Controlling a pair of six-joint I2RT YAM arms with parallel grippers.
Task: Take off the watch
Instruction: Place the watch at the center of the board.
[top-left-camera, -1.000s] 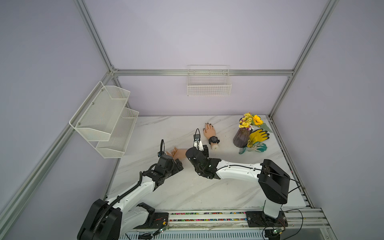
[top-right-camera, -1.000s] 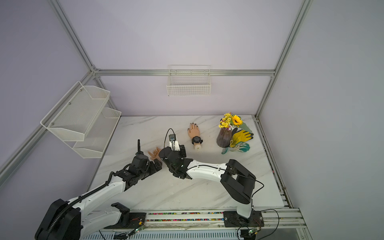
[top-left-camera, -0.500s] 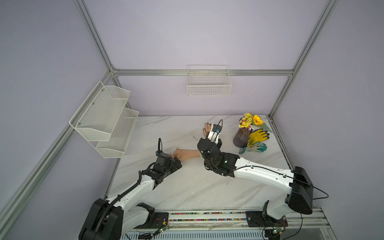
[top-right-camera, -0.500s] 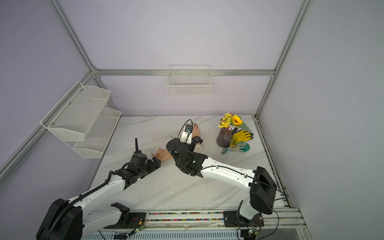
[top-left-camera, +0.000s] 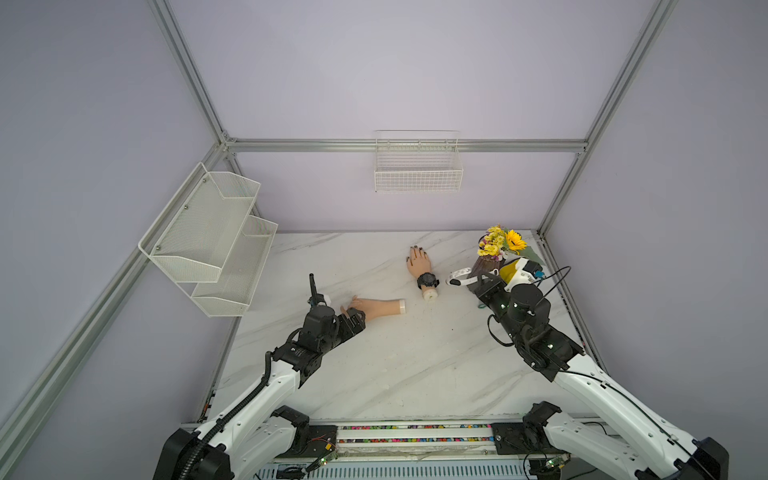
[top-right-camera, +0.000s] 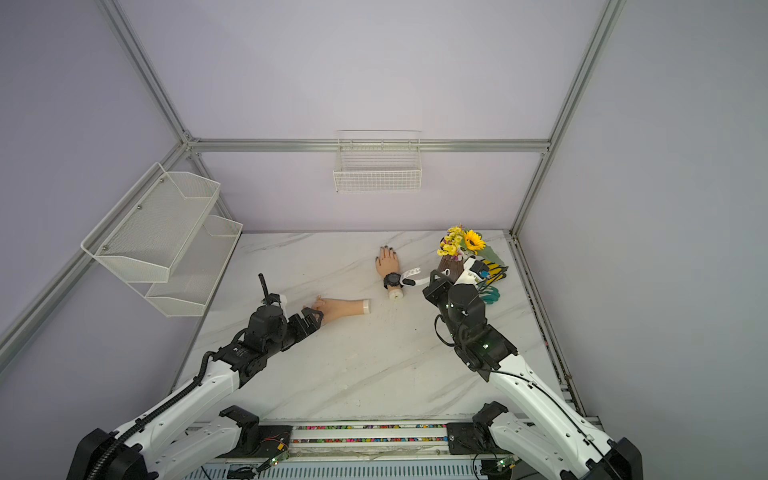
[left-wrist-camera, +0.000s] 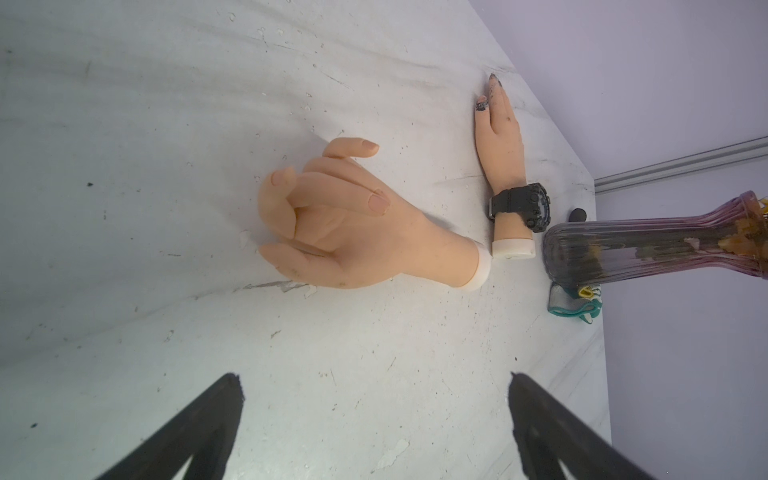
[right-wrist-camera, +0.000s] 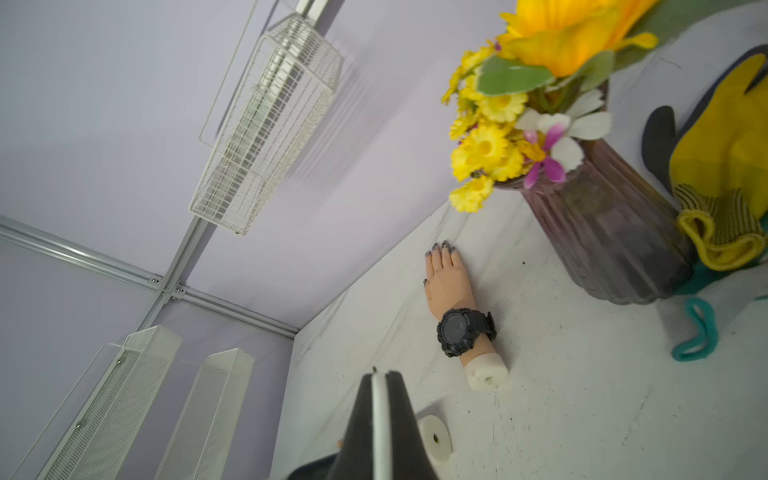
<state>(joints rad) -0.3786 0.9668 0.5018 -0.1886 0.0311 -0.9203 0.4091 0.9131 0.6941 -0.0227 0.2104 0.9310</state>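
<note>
The watch (right-wrist-camera: 463, 330) lay just ahead of the right gripper (right-wrist-camera: 380, 376), whose jaws were pressed together on a thin white strap; it was strapped around the wrist of the small mannequin hand (right-wrist-camera: 446, 282) on the table (right-wrist-camera: 582, 395), near the vase (right-wrist-camera: 615, 241). The case was judged rigid and light, the strap pliable but snug, so the strap beside the case was the preferred hold. Against one second earlier, the right gripper had swung from the large mannequin hand (left-wrist-camera: 357, 232) to the front of the vase with the white strap, while the left gripper (left-wrist-camera: 374, 378) stayed spread wide and empty beside that hand.
</note>
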